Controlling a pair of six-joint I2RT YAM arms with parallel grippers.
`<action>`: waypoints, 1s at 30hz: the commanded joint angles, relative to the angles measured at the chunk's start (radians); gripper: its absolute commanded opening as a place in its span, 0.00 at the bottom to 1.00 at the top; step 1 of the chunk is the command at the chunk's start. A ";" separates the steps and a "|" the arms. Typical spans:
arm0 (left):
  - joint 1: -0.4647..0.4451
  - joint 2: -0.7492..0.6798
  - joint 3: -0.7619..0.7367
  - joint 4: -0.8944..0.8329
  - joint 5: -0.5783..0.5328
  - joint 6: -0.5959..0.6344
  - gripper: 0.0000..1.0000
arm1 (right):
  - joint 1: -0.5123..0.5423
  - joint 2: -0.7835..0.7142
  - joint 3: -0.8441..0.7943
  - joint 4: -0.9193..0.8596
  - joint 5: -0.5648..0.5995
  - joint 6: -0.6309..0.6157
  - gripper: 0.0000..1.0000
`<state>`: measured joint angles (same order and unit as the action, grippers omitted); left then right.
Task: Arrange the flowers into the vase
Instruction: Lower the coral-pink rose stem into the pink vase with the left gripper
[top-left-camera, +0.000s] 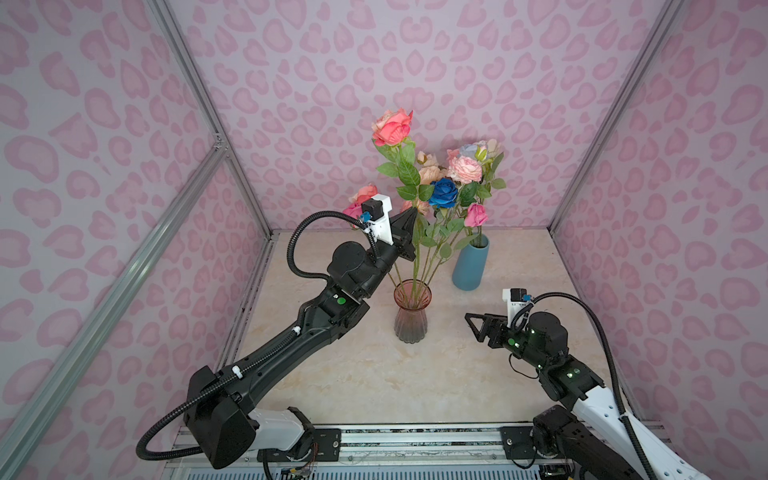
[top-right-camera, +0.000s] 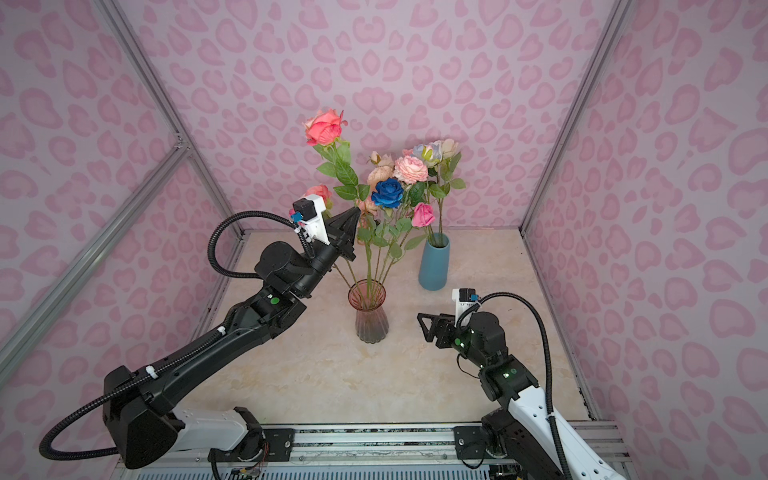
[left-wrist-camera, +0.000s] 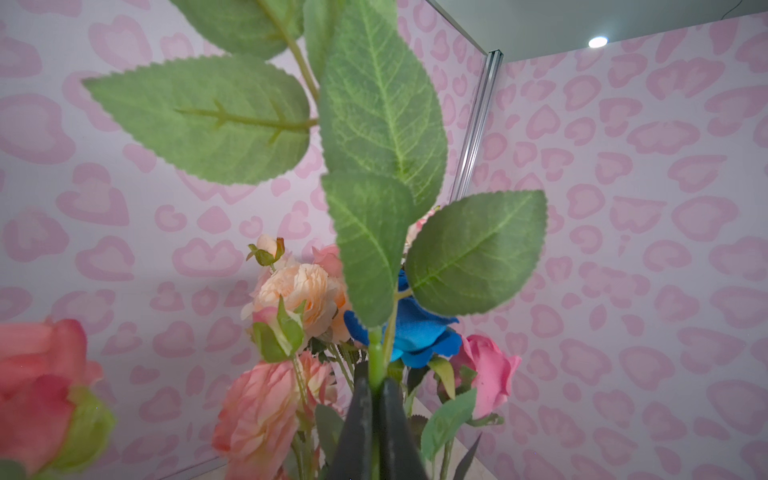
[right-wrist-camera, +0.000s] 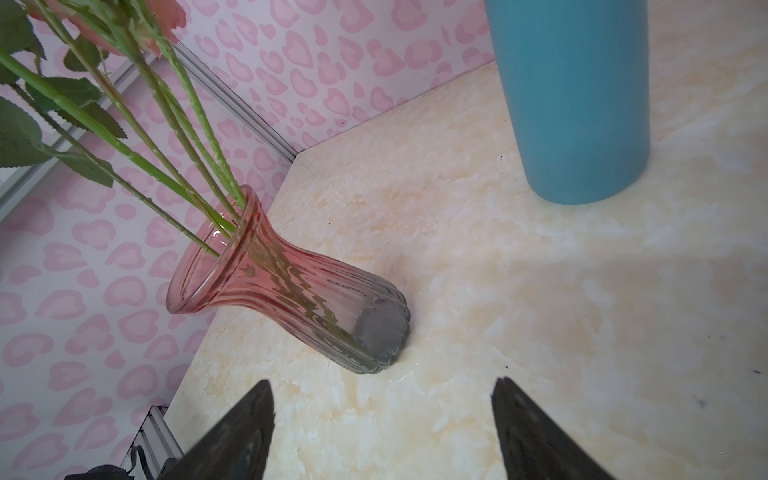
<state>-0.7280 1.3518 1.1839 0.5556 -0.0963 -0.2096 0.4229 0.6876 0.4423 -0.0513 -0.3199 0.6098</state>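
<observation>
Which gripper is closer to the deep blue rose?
Left. The left gripper, shut on a green stem, is raised close to the deep blue rose; the right gripper is open, low over the table, well below it.

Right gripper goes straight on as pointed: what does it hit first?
Most likely the pink glass vase, low on its ribbed body: the right wrist view shows its base ahead between the open fingers. Nothing lies between it and the right gripper; contact height is unclear.
</observation>
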 joint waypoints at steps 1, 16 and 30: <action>-0.002 -0.021 -0.042 0.064 -0.027 -0.002 0.03 | -0.001 -0.006 -0.014 0.005 -0.008 -0.002 0.83; -0.011 -0.086 -0.198 0.060 -0.058 -0.036 0.03 | -0.001 -0.005 -0.020 0.016 -0.023 0.017 0.83; -0.088 -0.104 -0.215 0.011 -0.092 0.009 0.10 | -0.001 -0.006 -0.023 0.017 -0.022 0.029 0.83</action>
<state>-0.7944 1.2610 0.9779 0.5701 -0.1574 -0.2329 0.4225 0.6838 0.4282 -0.0505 -0.3405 0.6353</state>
